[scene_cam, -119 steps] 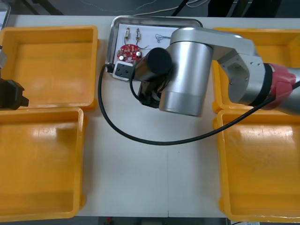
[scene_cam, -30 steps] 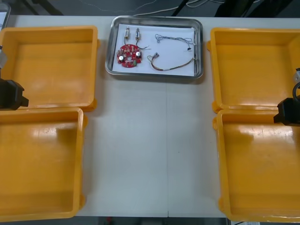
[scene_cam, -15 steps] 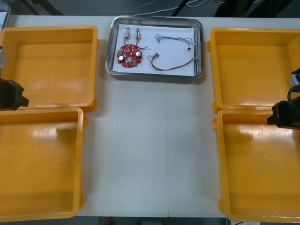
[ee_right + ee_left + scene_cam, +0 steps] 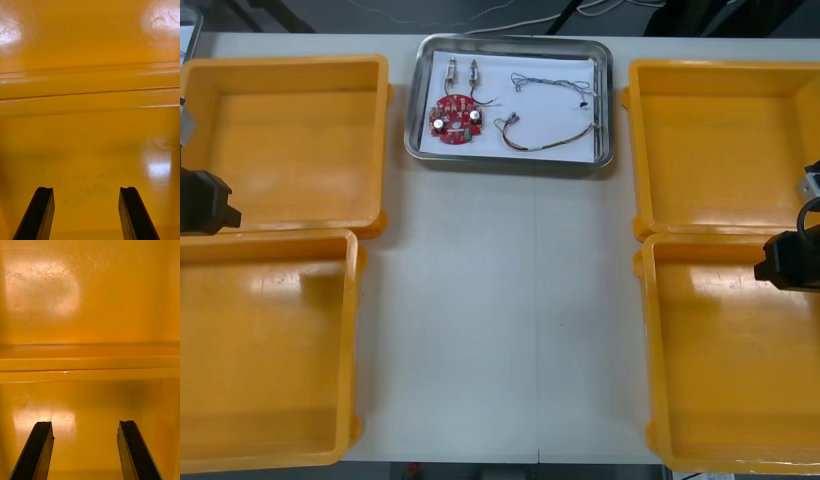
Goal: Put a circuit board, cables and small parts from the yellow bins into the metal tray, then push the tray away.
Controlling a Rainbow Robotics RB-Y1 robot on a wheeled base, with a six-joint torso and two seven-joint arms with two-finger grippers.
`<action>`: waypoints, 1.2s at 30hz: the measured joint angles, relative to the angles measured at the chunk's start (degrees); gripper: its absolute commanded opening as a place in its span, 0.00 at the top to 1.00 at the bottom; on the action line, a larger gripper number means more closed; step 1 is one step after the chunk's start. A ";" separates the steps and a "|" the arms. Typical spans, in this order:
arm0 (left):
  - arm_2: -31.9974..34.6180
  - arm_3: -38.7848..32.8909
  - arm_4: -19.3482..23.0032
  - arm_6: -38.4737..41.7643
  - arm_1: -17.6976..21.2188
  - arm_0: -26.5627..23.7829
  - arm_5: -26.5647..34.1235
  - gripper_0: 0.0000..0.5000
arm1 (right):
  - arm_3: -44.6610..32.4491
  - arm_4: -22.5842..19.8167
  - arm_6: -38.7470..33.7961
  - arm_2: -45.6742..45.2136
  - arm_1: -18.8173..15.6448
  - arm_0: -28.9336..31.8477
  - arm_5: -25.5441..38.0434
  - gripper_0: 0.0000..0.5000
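Two yellow bins sit at the left of the table [image 4: 500, 320]: the far left bin [image 4: 290, 130] and the near left bin [image 4: 270, 340], rim against rim. The left gripper [image 4: 202, 200] hangs at the table's left edge, over the line where those two meet. Its wrist view shows its fingers [image 4: 39, 450] standing well apart with nothing between them, above bin floor, with the paired rims just beyond the tips.

Between the far bins, at the table's far edge, lies the metal tray [image 4: 510, 160], white inside. In its left part rests the round red circuit board [image 4: 455, 118]. Two small metal parts [image 4: 452, 70] lie side by side just beyond the board. To the right of them lies the twisted blue and white cable [image 4: 550, 82], and nearer, beside the board, the red and yellow cable [image 4: 545, 137].

On the right stand the far right bin [image 4: 720, 140] and the near right bin [image 4: 730, 370]. The right gripper [image 4: 790, 260] hangs at the right edge over their shared rims, its fingers [image 4: 133, 213] likewise spread wide and holding nothing.
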 measured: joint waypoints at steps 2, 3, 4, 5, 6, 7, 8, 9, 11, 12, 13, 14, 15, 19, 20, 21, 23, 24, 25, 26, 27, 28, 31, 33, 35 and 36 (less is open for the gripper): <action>0.00 0.00 0.00 0.00 0.00 0.00 0.00 0.00 | 0.00 0.00 0.00 -0.02 0.00 0.03 -0.01 0.00; 0.00 0.00 0.00 0.00 0.00 0.00 0.00 0.00 | 0.00 0.00 0.00 -0.03 0.00 0.03 -0.02 0.00; 0.00 0.00 0.00 0.00 0.00 0.00 0.00 0.00 | 0.00 0.00 0.01 -0.04 0.00 0.03 -0.02 0.00; 0.00 0.00 0.00 0.00 0.00 0.00 0.00 0.00 | 0.00 0.00 0.01 -0.04 0.00 0.03 -0.02 0.00; 0.00 0.00 0.00 0.00 0.00 0.00 0.00 0.00 | 0.00 0.00 0.01 -0.05 0.00 0.03 -0.02 0.00; 0.00 0.00 0.00 0.00 0.00 0.00 0.00 0.00 | 0.00 0.00 0.01 -0.05 0.00 0.03 -0.02 0.00; 0.00 0.00 0.00 0.00 0.00 0.00 0.00 0.00 | 0.00 0.00 0.01 -0.05 0.00 0.03 -0.02 0.00; 0.00 0.00 0.00 0.00 0.00 0.00 0.00 0.00 | 0.00 0.00 0.01 -0.05 0.00 0.03 -0.02 0.00; 0.00 0.00 0.00 0.00 0.00 0.00 0.00 0.00 | 0.00 0.00 0.01 -0.06 0.00 0.03 -0.03 0.00; 0.00 0.00 0.00 0.00 0.00 0.00 0.00 0.00 | 0.00 0.00 0.01 -0.06 0.00 0.03 -0.03 0.00; 0.00 0.00 0.00 0.00 0.00 0.00 0.00 0.00 | 0.00 0.00 0.01 -0.06 0.00 0.03 -0.03 0.00; 0.00 0.00 0.00 0.00 0.00 0.00 0.00 0.00 | 0.00 0.00 0.01 -0.06 0.00 0.03 -0.03 0.00; 0.00 0.00 0.00 0.00 0.00 0.00 0.00 0.00 | 0.00 0.00 0.01 -0.06 0.00 0.03 -0.04 0.00; 0.00 0.00 0.00 0.00 0.00 0.00 0.00 0.00 | 0.00 0.00 0.01 -0.06 0.00 0.03 -0.04 0.00; 0.00 0.00 0.00 0.00 0.00 0.00 0.00 0.00 | 0.00 0.00 0.01 -0.06 0.00 0.03 -0.04 0.00; 0.00 0.00 0.00 0.00 0.00 0.00 0.00 0.00 | 0.00 0.00 0.01 -0.06 0.00 0.03 -0.04 0.00; 0.00 0.00 0.00 0.00 0.00 0.00 0.00 0.00 | 0.00 0.00 0.01 -0.06 0.00 0.03 -0.04 0.00; 0.00 0.00 0.00 0.00 0.00 0.00 0.00 0.00 | 0.00 0.00 0.01 -0.06 0.00 0.03 -0.04 0.00; 0.00 0.00 0.00 0.00 0.00 0.00 0.00 0.00 | 0.00 0.00 0.01 -0.06 0.00 0.03 -0.04 0.00; 0.00 0.00 0.00 0.00 0.00 0.00 0.00 0.00 | 0.00 0.00 0.01 -0.06 0.00 0.03 -0.04 0.00; 0.00 0.00 0.00 0.00 0.00 0.00 0.00 0.00 | 0.00 0.00 0.01 -0.06 0.00 0.03 -0.04 0.00; 0.00 0.00 0.00 0.00 0.00 0.00 0.00 0.00 | 0.00 0.00 0.01 -0.06 0.00 0.03 -0.04 0.00; 0.00 0.00 0.00 0.00 0.00 0.00 0.00 0.00 | 0.00 0.00 0.01 -0.06 0.00 0.03 -0.04 0.00; 0.00 0.00 0.00 0.00 0.00 0.00 0.00 0.00 | 0.00 0.00 0.01 -0.06 0.00 0.03 -0.04 0.00; 0.00 0.00 0.00 0.00 0.00 0.00 0.00 0.00 | 0.00 0.00 0.01 -0.06 0.00 0.03 -0.04 0.00; 0.00 0.00 0.00 0.00 0.00 0.00 0.00 0.00 | 0.00 0.00 0.01 -0.06 0.00 0.03 -0.04 0.00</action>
